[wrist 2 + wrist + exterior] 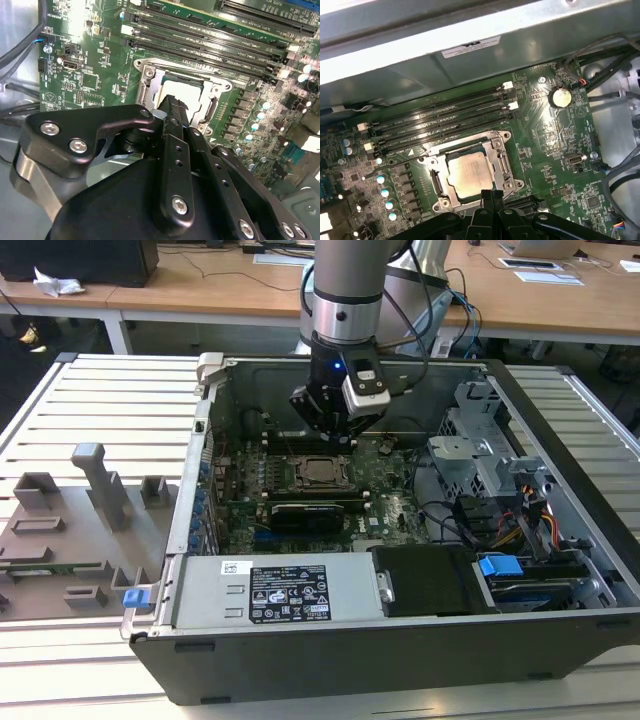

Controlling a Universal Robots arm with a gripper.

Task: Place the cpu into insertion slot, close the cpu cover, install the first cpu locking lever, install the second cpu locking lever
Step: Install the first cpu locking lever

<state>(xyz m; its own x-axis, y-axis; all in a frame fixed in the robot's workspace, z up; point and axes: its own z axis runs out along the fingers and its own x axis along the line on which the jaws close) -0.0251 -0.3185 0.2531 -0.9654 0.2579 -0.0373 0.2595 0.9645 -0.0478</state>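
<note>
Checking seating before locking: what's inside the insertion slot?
The cpu lies in the insertion slot, its grey top showing through the cpu cover's cut-out. The pins beneath are covered by the chip, and the shut gripper hides one edge of the slot.

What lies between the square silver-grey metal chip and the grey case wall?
Long narrow black memory slots, lying side by side, in the first wrist view.

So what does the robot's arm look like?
The arm is a fat silver-grey tube with a black ring lower down. A small blue light glows there, and a pale grey box sits on its side. Black cables loop beside it. Its jaws are black metal links dotted with shiny silver screws.
</note>
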